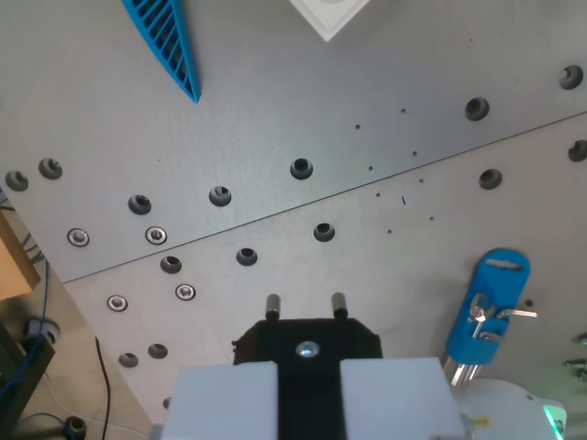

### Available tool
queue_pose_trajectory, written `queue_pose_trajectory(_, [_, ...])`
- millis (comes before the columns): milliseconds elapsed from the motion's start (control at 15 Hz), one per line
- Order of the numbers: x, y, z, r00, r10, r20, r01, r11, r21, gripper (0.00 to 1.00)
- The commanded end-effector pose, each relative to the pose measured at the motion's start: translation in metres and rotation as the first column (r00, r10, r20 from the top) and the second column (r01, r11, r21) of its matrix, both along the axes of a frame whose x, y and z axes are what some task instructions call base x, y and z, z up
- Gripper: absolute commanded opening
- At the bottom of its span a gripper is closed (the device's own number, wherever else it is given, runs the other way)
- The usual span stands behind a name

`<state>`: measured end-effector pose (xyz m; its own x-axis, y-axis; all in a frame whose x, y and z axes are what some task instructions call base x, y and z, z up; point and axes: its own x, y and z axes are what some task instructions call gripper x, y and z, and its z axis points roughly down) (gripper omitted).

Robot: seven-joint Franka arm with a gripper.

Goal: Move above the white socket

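Observation:
The white socket [328, 14] shows only as a corner, cut off by the top edge of the wrist view, right of centre. My gripper [308, 367] is at the bottom centre, its two white fingers [225, 399] shut on a black plug [307, 337] whose two metal pins point up the picture. The plug is over the grey metal plate [275, 119], far below the socket in the picture and slightly towards the wrist view's left of it.
A blue ribbed part [170, 41] lies at the top left. A blue clip with metal prongs [488, 307] lies at the lower right beside a white device [509, 408]. The plate has many screw holes and a seam. Cables and a table edge are at the lower left.

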<state>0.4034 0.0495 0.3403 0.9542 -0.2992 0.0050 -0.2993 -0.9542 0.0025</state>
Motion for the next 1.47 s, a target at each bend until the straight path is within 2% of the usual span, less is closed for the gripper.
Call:
queue_pose_trajectory(67, [0.001,-0.001,-0.003,1.000,0.031,0.002,-0.031,1.000,0.001,0.00])
queue_pose_trajectory(733, [0.008,-0.006,-0.023,0.988,0.149,0.028,-0.149,0.989,0.001,0.00])
queue_pose_trajectory(1067, [0.013,-0.011,-0.042,0.971,0.235,0.045,-0.235,0.972,-0.002,0.00])
queue_pose_trajectory(1467, [0.020,-0.018,-0.071,0.935,0.349,0.057,-0.349,0.937,-0.017,0.00])
